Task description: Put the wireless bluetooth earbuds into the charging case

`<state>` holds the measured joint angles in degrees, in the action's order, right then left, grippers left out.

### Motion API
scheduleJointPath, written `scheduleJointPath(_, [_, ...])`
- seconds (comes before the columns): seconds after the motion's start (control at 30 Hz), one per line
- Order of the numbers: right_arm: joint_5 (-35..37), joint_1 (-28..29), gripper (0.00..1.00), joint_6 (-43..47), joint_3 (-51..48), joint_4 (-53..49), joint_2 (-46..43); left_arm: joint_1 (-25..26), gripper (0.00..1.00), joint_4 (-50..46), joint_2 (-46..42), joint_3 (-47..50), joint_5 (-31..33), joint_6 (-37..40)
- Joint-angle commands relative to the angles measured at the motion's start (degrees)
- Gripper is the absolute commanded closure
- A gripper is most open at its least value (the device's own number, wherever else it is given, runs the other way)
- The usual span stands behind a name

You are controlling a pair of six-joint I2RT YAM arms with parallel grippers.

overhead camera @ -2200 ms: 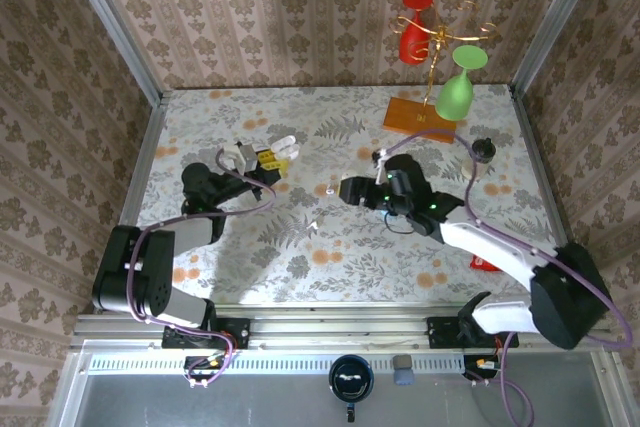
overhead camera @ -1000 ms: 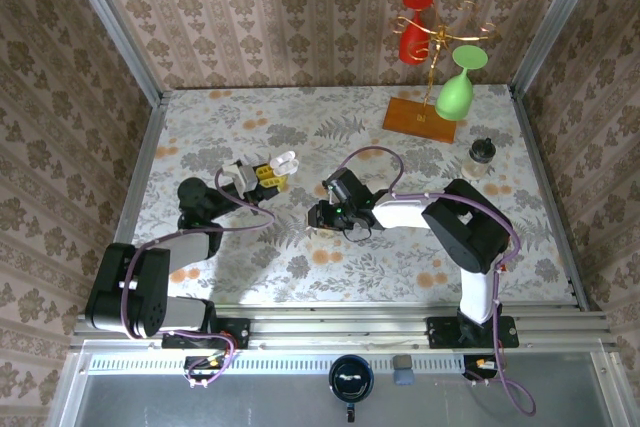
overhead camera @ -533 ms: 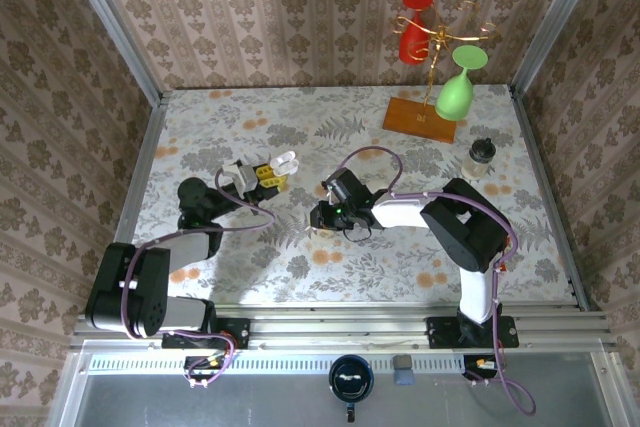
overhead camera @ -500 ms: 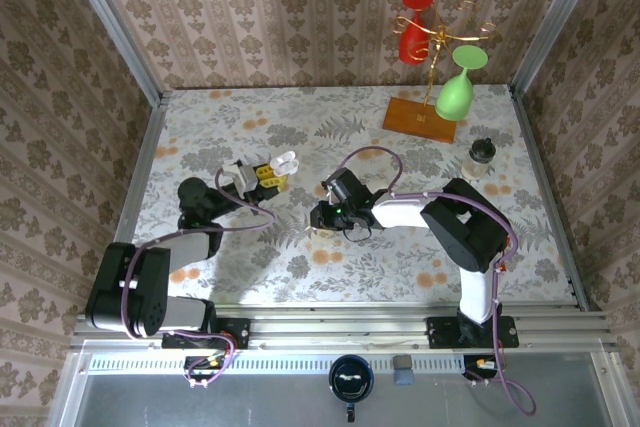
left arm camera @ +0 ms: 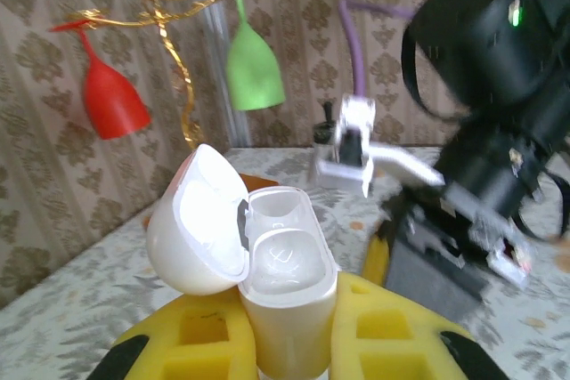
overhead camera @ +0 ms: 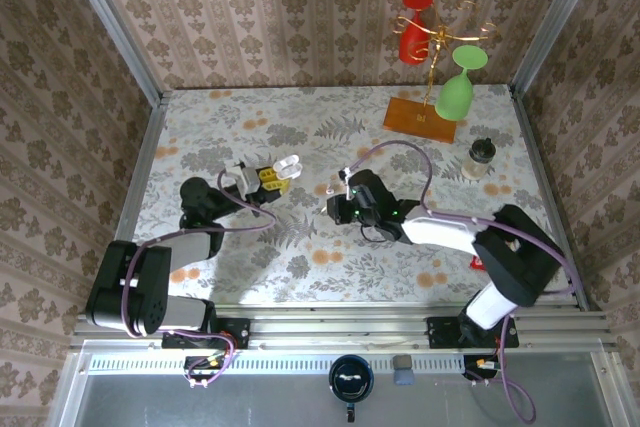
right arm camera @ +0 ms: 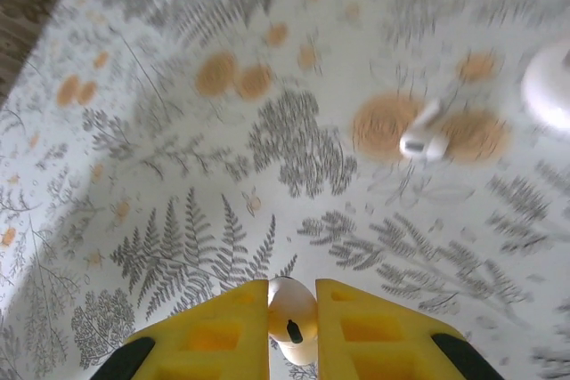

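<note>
The right gripper has its yellow pads closed to a narrow slot on one earbud, a small glossy white piece with a dark spot, held just above the fern-patterned table. From above, this gripper hangs over the middle of the table, but the held earbud is too small to make out there.

A second earbud lies loose on an orange flower in the print. The top view shows it as a white speck just beyond the right gripper, between the two arms. At the right edge of the right wrist view sits a blurred white rounded shape; what it is cannot be told.

The left gripper clamps the charging case upright between its yellow pads, well off the table. The lid swings open to the left, and both wells look empty. In the top view the open case is a white shape at the tip of the left gripper.

Behind, a gold rack carries a red glass and a green glass.
</note>
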<state>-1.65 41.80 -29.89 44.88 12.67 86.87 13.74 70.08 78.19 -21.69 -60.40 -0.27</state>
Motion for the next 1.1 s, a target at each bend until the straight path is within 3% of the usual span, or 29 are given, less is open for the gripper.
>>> scheduleJointPath(0.0, [5.08, 0.2, 0.82, 9.92, -0.51, 0.51, -6.64, 0.83, 1.0, -1.87, 1.21, -1.21, -5.42, -1.28])
scheduleJointPath(0.13, [4.38, 0.47, 0.82, 17.65, 1.71, -5.14, -13.83, 1.03, 1.0, -1.97, 1.87, -1.42, -6.47, -1.4])
scheduleJointPath(0.3, [4.28, 1.96, 0.83, 25.37, 6.88, -10.51, -16.82, 1.55, 1.0, -3.02, 1.87, -1.77, -7.88, -1.16])
scheduleJointPath(0.57, [2.74, 6.42, 0.83, 33.56, 16.88, -16.67, -12.53, 3.04, 1.0, -12.91, 1.52, -4.31, -10.91, 2.95])
scheduleJointPath(1.07, [4.66, 10.93, 0.82, 37.86, 24.57, -20.43, -3.64, 3.84, 1.0, -9.05, -0.23, -2.66, -9.43, 1.79])
